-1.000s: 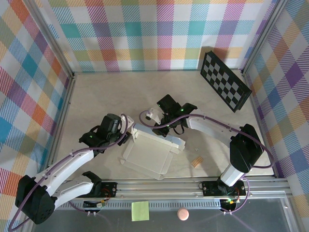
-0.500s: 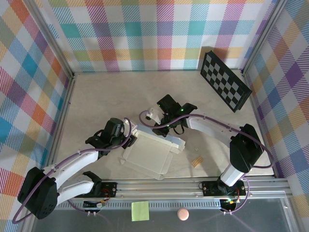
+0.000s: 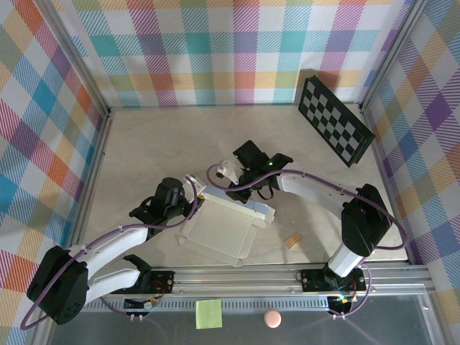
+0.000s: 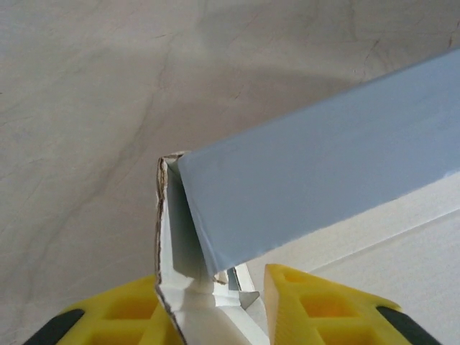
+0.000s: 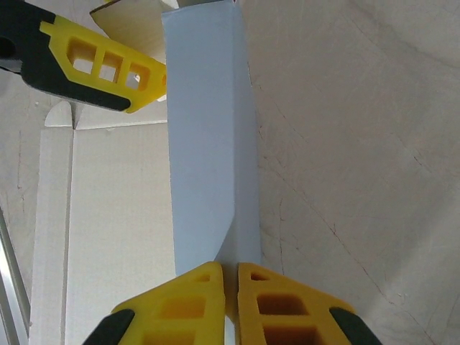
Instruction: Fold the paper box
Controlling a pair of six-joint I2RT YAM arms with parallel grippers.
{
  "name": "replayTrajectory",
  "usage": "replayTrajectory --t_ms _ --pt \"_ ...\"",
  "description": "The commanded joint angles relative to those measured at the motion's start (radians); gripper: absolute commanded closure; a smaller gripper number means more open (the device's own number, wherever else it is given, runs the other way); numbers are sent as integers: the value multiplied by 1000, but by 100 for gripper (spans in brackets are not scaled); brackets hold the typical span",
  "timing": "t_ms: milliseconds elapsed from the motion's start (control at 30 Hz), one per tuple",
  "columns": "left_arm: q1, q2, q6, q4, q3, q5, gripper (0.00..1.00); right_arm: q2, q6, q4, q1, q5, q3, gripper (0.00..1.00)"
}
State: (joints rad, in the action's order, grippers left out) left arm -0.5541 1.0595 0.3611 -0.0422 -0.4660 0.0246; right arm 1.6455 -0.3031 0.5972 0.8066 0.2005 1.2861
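The pale grey-white thin cardboard paper box (image 3: pixel 219 231) lies part-folded on the beige marbled worktop (image 3: pixel 151 144), between the two arms and near the front rail; its base is flat and its far wall stands raised; the right claw (image 5: pixel 230 284) is pressed together, pinching that wall's edge; the left claw (image 4: pixel 212 282) has its yellow fingers (image 4: pixel 316 305) on either side of a crumpled corner flap at the wall's other end; whether they grip it I cannot tell.
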Motion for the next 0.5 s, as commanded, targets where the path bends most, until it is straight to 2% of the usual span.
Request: replayTrajectory --t_ms 0,233,467 --pt "-4 16 11 -64 -22 16 74 55 -7 56 9 -68 -43 90" --pt "-7 108 -24 -249 -23 43 88 40 12 40 4 -109 -43 91" --pt "-9 262 -16 -438 -62 75 92 4 54 7 -43 -107 -59 91"
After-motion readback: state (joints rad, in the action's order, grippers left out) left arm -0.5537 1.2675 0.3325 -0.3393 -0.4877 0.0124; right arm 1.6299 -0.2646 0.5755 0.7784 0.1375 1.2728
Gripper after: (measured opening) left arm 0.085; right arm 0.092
